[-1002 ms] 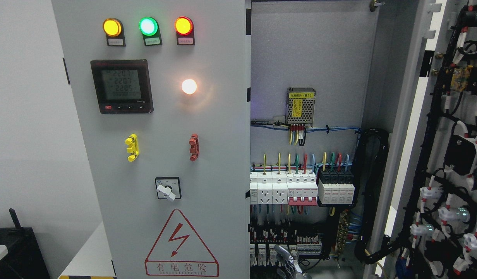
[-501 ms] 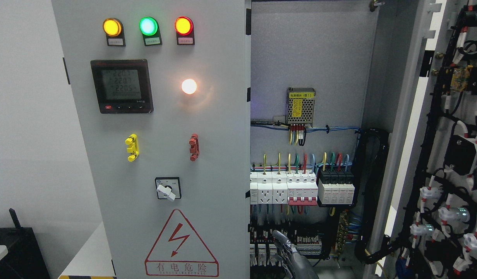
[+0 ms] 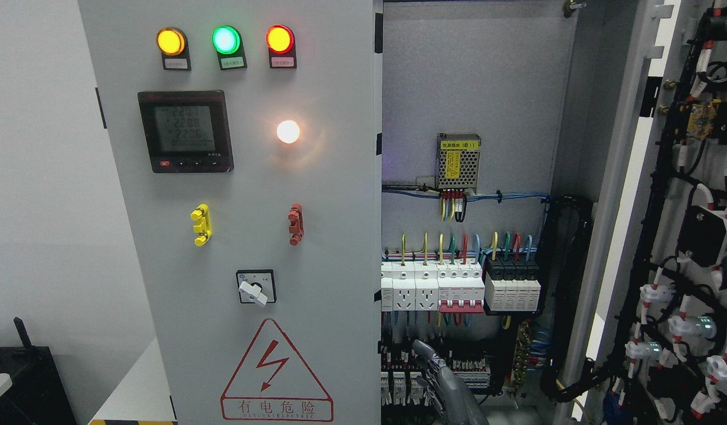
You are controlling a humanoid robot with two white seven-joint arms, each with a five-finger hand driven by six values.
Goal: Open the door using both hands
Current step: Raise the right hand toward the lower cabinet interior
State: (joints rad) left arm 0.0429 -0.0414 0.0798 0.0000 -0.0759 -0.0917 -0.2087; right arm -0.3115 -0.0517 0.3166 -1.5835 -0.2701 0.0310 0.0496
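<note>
Presently, a hand [image 3: 443, 378] rose at six o'clock, its grip state indiscernible; right door [image 3: 682, 224] stood open at three o'clock, left door [image 3: 245, 206] closed. Risk: fingers snagging exposed breakers [image 3: 458, 289].

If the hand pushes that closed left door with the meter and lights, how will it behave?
The left door looks like rigid sheet metal, so it should swing as one stiff panel, not flex. The meter and lamps mounted on it probably add weight, so expect a slowish start. Its painted face looks smooth; a hand pressing flat may slip, and its edge likely gives better purchase.
</note>
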